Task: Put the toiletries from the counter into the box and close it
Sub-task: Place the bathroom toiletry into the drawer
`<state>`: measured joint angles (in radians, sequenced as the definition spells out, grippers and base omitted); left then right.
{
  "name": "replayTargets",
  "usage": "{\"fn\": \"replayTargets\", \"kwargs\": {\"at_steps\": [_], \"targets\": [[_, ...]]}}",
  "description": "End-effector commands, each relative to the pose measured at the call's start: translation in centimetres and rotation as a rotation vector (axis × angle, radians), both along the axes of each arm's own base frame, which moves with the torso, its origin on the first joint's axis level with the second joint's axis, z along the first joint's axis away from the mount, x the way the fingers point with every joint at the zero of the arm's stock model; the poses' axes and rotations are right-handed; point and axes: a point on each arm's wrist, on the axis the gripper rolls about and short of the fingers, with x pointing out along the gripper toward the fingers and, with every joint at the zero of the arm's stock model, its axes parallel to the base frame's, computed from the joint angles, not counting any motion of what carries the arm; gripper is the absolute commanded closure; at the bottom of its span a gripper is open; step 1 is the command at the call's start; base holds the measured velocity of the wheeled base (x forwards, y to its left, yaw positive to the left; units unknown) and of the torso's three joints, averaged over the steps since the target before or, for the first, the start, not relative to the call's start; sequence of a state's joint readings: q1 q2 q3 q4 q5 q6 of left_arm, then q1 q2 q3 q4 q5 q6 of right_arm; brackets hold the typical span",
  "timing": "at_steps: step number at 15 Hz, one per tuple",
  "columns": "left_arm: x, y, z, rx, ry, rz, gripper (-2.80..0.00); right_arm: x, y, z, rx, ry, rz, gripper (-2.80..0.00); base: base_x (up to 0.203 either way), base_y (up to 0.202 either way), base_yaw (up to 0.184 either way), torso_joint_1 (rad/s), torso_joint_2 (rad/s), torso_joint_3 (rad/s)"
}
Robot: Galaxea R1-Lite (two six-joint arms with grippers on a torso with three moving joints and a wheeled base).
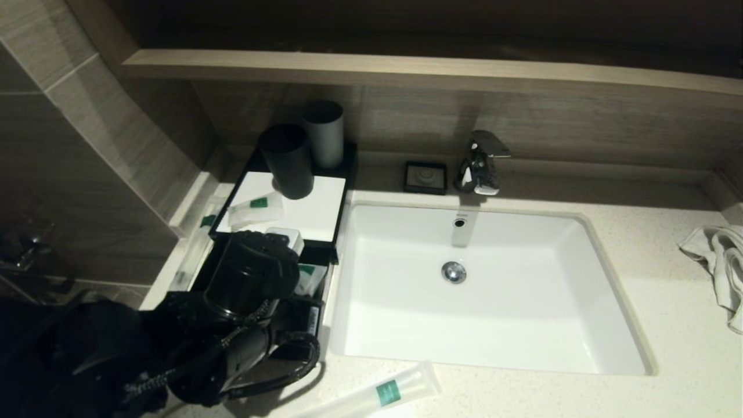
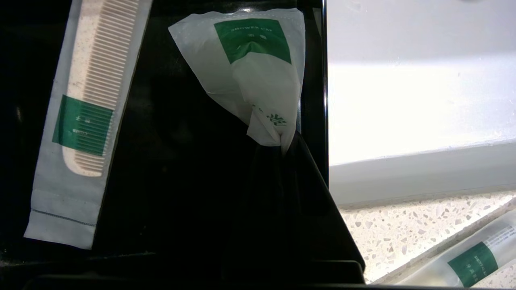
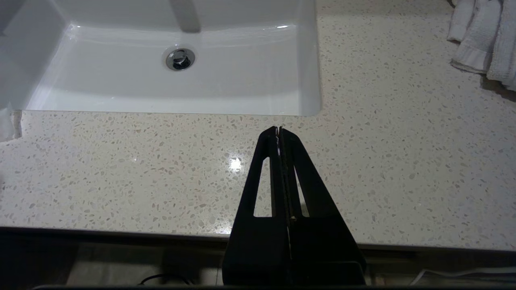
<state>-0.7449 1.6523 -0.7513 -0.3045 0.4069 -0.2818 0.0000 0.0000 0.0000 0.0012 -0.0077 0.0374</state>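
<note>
Nearest the robot, a long tube packet (image 1: 377, 395) with a green label lies on the counter (image 1: 667, 360) in front of the basin (image 1: 487, 290), not yet packed. Just beyond it the left gripper (image 2: 278, 143) hangs over the open black drawer of the box (image 1: 339, 174), its jaws pinched shut on a corner of the shower cap packet (image 2: 250, 68), which dangles crumpled from the tips. The step in hand looks like lowering this packet into the drawer; the next move calls for parting the jaws so it falls inside the rim, beside the comb packet (image 2: 84, 117) already lying flat there. The left arm reaches forward and slightly down, its wrist hiding most of the drawer in the head view. Farther back, another packet (image 1: 255, 209) rests on the box's white panel near the two dark cups (image 1: 302, 151). The right gripper (image 3: 279, 131) is parked well above bare counter, jaws closed on nothing. More packets and closing the drawer remain.
</note>
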Motion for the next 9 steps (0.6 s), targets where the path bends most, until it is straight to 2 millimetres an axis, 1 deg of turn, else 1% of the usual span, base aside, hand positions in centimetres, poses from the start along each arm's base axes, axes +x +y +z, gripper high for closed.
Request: {"fn": "replayTargets", "kwargs": {"at_steps": [1, 6, 7, 9], "targets": [[0.10, 0.36, -0.01, -0.001, -0.001, 0.015, 0.00, 0.01, 0.00, 0.00, 0.001, 0.002, 0.000, 0.00, 0.000, 0.000, 0.000, 0.000, 0.00, 0.000], [0.15, 0.58, -0.02, 0.000, 0.004, 0.019, 0.00, 0.01, 0.00, 0.00, -0.001, 0.002, 0.000, 0.00, 0.000, 0.000, 0.000, 0.000, 0.00, 0.000], [0.16, 0.56, -0.06, 0.001, 0.005, 0.019, -2.80, 0.01, 0.00, 0.00, 0.001, 0.002, 0.000, 0.00, 0.000, 0.000, 0.000, 0.000, 0.00, 0.000], [0.21, 0.53, 0.02, -0.004, -0.002, 0.020, -2.80, 0.01, 0.00, 0.00, -0.001, 0.002, 0.000, 0.00, 0.000, 0.000, 0.000, 0.000, 0.00, 0.000]]}}
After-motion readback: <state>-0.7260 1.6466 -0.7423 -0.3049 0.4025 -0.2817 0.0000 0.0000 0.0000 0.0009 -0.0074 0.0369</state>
